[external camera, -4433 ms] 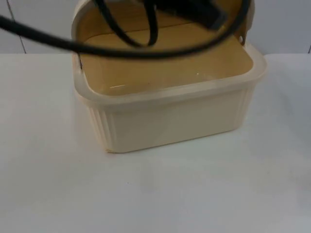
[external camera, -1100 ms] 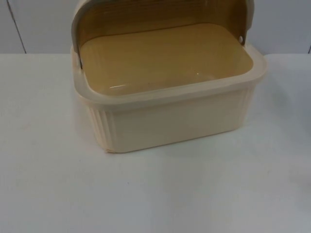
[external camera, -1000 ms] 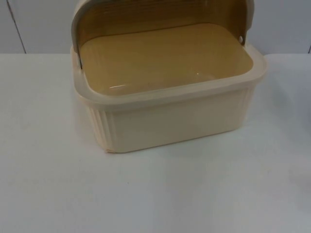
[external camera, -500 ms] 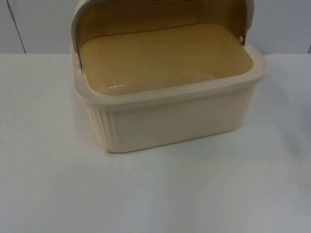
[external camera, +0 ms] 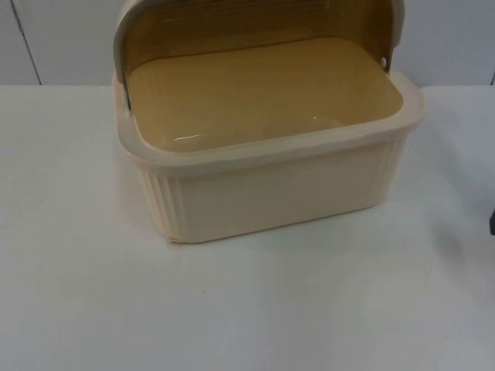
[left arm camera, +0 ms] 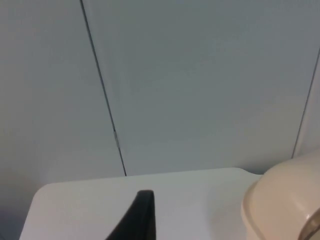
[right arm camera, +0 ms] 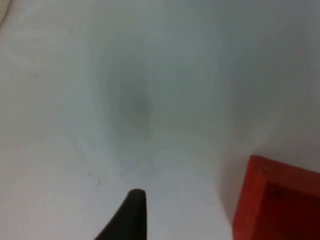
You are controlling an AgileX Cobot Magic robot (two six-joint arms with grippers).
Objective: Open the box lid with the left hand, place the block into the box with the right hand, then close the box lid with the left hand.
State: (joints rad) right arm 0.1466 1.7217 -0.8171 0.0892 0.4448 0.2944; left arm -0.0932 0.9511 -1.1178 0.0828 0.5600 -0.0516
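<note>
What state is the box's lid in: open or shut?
Open: the lid stands raised behind the box, leaving its bare tan floor in plain view.

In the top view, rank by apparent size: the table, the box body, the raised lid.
1. Table, largest.
2. Box body.
3. Lid, smallest as seen, though the picture's edge cuts it off, so its full extent is unsure.

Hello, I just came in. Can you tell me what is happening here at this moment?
A cream box stands on the white table with its lid already swung up and open, and nothing lies inside it. The left gripper waits off to the side of the box, near the grey partition wall. The right gripper is above the table close to the red block, which is not yet picked up.
</note>
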